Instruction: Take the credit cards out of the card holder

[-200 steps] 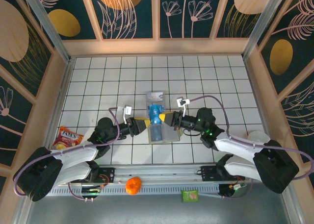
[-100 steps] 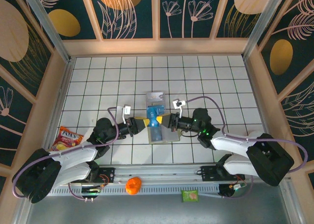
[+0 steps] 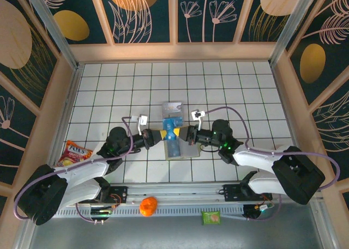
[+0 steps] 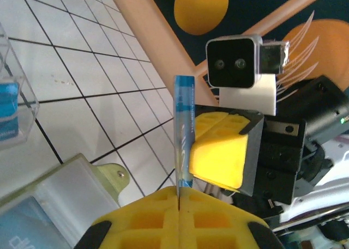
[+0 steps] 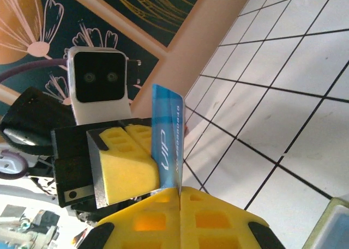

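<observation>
Left claw (image 4: 179, 202) has just closed on the blue card (image 4: 184, 129), which the right claw (image 5: 180, 197) also pinches, held upright above the open card holder (image 3: 190, 151) mid-table (image 3: 109, 85), so this card looks freed and ready to hand over.

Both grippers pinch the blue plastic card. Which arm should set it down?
Left, probably: left gripper is shut on the blue plastic card beside bare tiles, while right gripper sits closer to the yellow-green card holder, still pinching the same card.
</observation>
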### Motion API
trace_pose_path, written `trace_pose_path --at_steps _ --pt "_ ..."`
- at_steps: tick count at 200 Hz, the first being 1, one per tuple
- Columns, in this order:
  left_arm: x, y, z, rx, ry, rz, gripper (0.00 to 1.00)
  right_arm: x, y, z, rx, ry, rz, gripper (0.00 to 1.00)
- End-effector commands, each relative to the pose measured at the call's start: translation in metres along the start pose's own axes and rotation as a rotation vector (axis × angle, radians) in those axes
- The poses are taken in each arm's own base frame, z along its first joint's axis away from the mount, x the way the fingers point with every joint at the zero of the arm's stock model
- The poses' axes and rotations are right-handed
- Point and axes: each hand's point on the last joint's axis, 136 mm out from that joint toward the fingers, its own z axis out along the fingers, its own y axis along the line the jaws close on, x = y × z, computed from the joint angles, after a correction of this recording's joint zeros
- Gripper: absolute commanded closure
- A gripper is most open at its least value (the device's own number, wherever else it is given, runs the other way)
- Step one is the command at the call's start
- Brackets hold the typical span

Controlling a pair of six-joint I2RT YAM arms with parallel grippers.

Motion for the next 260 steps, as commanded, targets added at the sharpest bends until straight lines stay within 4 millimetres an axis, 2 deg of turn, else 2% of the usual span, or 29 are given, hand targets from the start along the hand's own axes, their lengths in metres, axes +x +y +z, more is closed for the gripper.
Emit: trace_pose_path --at_steps 1,20,62,89,95,103,107,115,120,126,137,150,165,185,200,215,241,260 --pt "-0.012 -0.015 0.009 0.026 0.013 0.065 1.0 -0.005 -0.002 0.003 0.021 -0.007 -0.019 0.85" --pt "-0.019 -0.01 0.013 -0.048 0.032 0.112 1.0 -0.01 -0.009 -0.015 0.069 -0.04 -0.027 0.82" --pt "-0.034 -0.007 0.025 -0.181 0.095 0.241 1.0 -0.023 -0.023 -0.067 0.226 -0.132 -0.052 0.81" --pt "-0.04 0.005 0.039 -0.299 0.214 0.395 1.0 -0.026 -0.023 -0.093 0.253 -0.183 -0.058 0.81" --pt "-0.044 0.001 0.044 -0.298 0.237 0.437 1.0 -0.025 -0.02 -0.096 0.247 -0.186 -0.061 0.81" --pt "-0.045 0.007 0.048 -0.324 0.28 0.479 1.0 -0.023 -0.018 -0.099 0.239 -0.183 -0.063 0.81" --pt "-0.046 0.011 0.05 -0.344 0.3 0.498 1.0 -0.027 -0.021 -0.104 0.253 -0.205 -0.061 0.81" --pt "-0.047 0.018 0.055 -0.374 0.35 0.546 1.0 -0.029 -0.02 -0.108 0.25 -0.212 -0.066 0.81" --pt "-0.042 0.029 0.055 -0.407 0.399 0.569 1.0 -0.03 -0.02 -0.11 0.253 -0.219 -0.067 0.81" --pt "-0.051 0.033 0.058 -0.442 0.424 0.611 1.0 -0.031 -0.019 -0.112 0.253 -0.224 -0.069 0.81" --pt "-0.051 0.049 0.059 -0.504 0.5 0.678 1.0 -0.032 -0.019 -0.115 0.25 -0.228 -0.074 0.81" --pt "-0.052 0.057 0.061 -0.52 0.57 0.769 1.0 -0.033 -0.02 -0.119 0.25 -0.233 -0.073 0.82" --pt "-0.059 0.055 0.06 -0.51 0.602 0.9 1.0 -0.034 -0.022 -0.122 0.254 -0.235 -0.065 0.82" --pt "-0.077 0.043 0.058 -0.499 0.545 1.084 1.0 -0.034 -0.025 -0.126 0.257 -0.242 -0.058 0.82" --pt "-0.084 0.037 0.058 -0.486 0.544 1.161 1.0 -0.032 -0.028 -0.127 0.257 -0.241 -0.05 0.82" --pt "-0.078 0.041 0.059 -0.465 0.629 1.19 1.0 -0.03 -0.032 -0.128 0.262 -0.24 -0.039 0.82" --pt "-0.062 0.067 0.057 -0.472 0.788 1.207 1.0 -0.029 -0.038 -0.13 0.274 -0.24 -0.026 0.82" --pt "-0.057 0.076 0.056 -0.462 0.833 1.223 1.0 -0.029 -0.041 -0.131 0.284 -0.24 -0.017 0.82"
